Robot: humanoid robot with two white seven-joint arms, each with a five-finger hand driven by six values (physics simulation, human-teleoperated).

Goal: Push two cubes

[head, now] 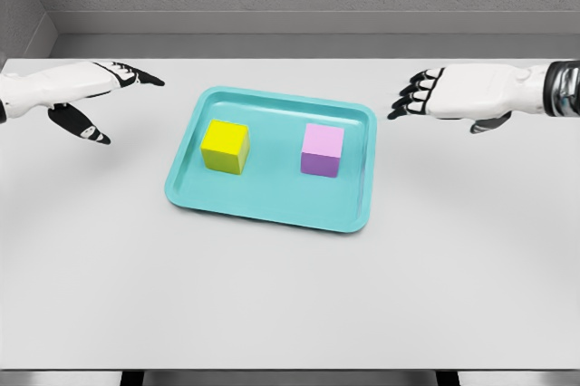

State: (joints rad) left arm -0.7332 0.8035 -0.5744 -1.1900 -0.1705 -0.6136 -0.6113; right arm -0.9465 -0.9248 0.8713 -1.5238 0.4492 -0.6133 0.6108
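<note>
A yellow cube sits in the left half of a teal tray, and a pink-purple cube sits in the right half. The two cubes stand apart. My left hand hovers over the table left of the tray, fingers spread and holding nothing. To the right of the tray's far corner my right hand is held with its fingers loosely extended toward the tray, also empty. Neither hand touches a cube or the tray.
The tray lies in the middle of a white table. A grey wall runs behind the table's far edge.
</note>
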